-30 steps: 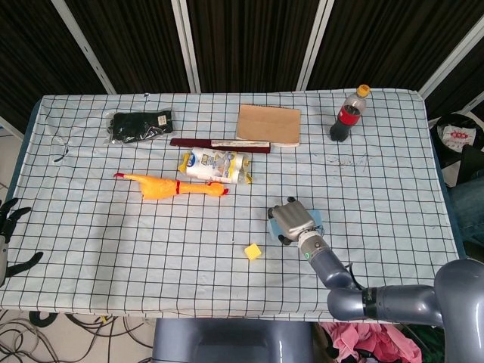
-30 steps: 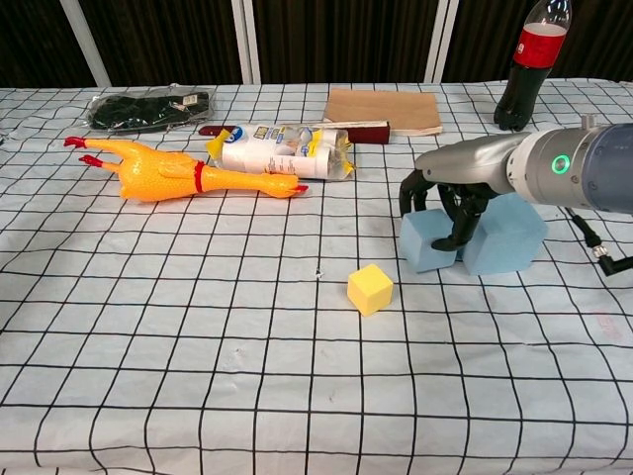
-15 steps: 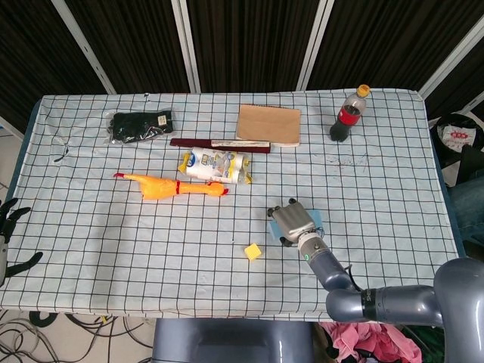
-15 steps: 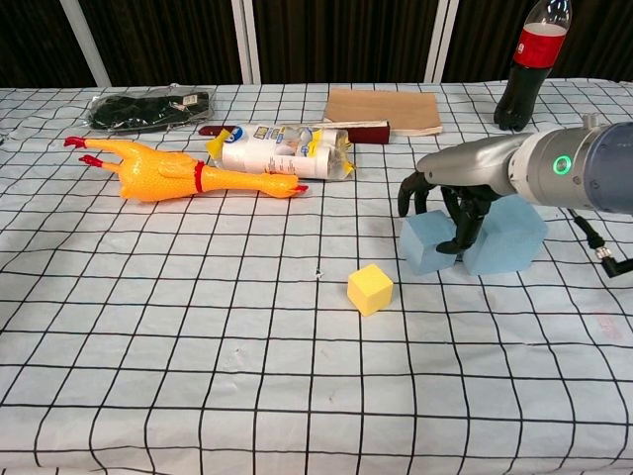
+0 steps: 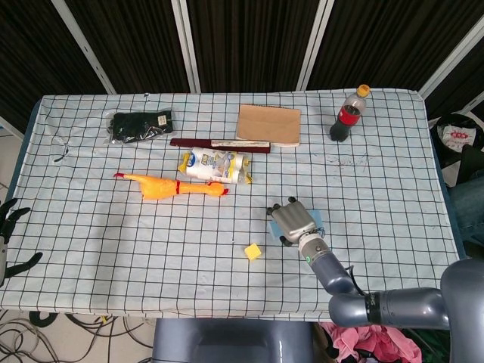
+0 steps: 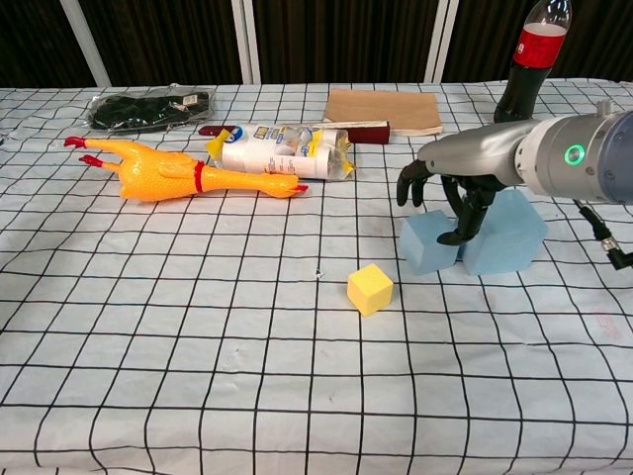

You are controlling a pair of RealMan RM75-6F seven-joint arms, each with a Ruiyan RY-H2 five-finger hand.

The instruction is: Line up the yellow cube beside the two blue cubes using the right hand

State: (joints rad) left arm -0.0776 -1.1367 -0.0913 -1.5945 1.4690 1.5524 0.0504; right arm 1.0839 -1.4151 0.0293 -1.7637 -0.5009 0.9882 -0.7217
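The yellow cube [image 6: 370,289] [image 5: 252,251] lies alone on the checked cloth, a short way front-left of the two blue cubes. The smaller blue cube [image 6: 427,242] and the bigger blue cube [image 6: 506,233] stand side by side, touching. My right hand [image 6: 445,193] [image 5: 293,223] hovers over the gap between them, fingers hanging down and apart, holding nothing. One fingertip [image 6: 450,237] reaches down by the smaller cube's top. In the head view the hand hides most of both blue cubes. My left hand [image 5: 9,227] sits at the table's far left edge, fingers spread, holding nothing.
A rubber chicken [image 6: 183,176] and a white snack packet [image 6: 282,150] lie to the left and behind. Further back are a brown notebook [image 6: 384,109], a dark red bar [image 6: 297,127], a black pouch [image 6: 148,107] and a cola bottle [image 6: 529,59].
My right hand has lifted slightly above the blue cubes, its fingers coming off the smaller one. The cubes have not moved.
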